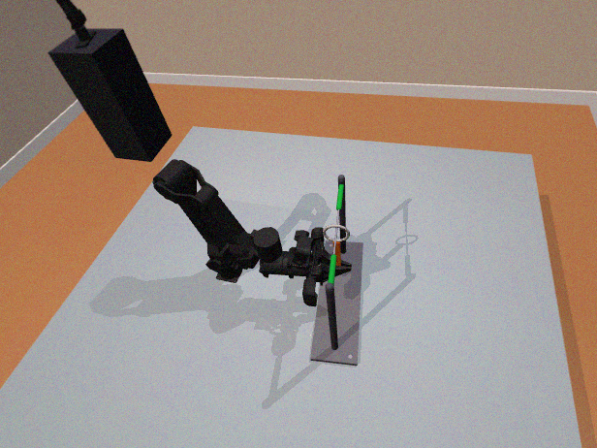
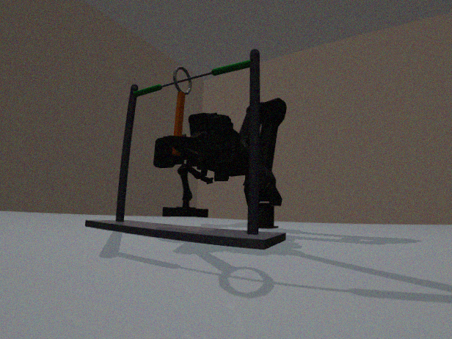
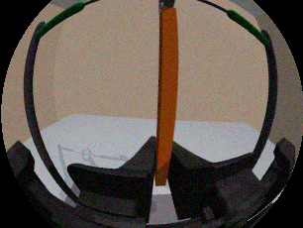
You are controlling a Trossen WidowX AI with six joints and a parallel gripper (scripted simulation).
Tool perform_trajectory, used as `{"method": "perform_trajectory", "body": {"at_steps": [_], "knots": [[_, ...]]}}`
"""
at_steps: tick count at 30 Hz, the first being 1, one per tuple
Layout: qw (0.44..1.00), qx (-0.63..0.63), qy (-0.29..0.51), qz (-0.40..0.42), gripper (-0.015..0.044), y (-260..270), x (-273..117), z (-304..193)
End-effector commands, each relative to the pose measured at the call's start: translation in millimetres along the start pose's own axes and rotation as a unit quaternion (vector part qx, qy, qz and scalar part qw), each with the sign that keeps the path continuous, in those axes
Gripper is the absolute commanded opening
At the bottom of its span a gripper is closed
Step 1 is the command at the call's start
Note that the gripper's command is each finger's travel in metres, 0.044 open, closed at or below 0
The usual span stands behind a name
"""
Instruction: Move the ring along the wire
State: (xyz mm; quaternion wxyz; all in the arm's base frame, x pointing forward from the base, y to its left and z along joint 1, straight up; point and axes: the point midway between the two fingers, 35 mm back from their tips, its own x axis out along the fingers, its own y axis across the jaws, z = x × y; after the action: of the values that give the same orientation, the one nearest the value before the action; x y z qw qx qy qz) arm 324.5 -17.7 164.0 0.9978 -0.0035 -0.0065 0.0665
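The pale ring (image 1: 348, 235) (image 2: 175, 81) is around the thin grey wire (image 2: 202, 76), between the two green parts and nearer the near green part (image 1: 332, 270) (image 2: 148, 90) (image 3: 248, 27). In the exterior view the wire passes near the ring's middle, with a visible gap. The far green part (image 1: 340, 197) (image 2: 231, 68) (image 3: 61, 19) is at the other post. The orange handle (image 1: 338, 253) (image 2: 179, 114) (image 3: 168, 84) hangs roughly upright below the ring. My gripper (image 1: 344, 267) (image 3: 158, 139) is shut on the handle's lower part, below the wire. The wrist view hides the ring.
The near post (image 1: 332, 317) (image 2: 125, 158) (image 3: 271, 89) and far post (image 1: 343, 228) (image 2: 253, 147) (image 3: 30, 89) rise from a dark base board (image 1: 346, 335) (image 2: 183, 235). My arm (image 1: 213, 218) reaches in from one side. A black box (image 1: 116, 97) is at the upper left.
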Motion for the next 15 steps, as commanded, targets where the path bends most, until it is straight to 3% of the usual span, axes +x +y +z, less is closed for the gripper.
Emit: {"method": "perform_trajectory", "body": {"at_steps": [1,15], "knots": [[1.0,0.001,0.0,-0.002,-0.015,3.9,-0.2,-0.1],[1.0,0.002,0.0,-0.002,-0.015,18.0,0.0,0.0]]}}
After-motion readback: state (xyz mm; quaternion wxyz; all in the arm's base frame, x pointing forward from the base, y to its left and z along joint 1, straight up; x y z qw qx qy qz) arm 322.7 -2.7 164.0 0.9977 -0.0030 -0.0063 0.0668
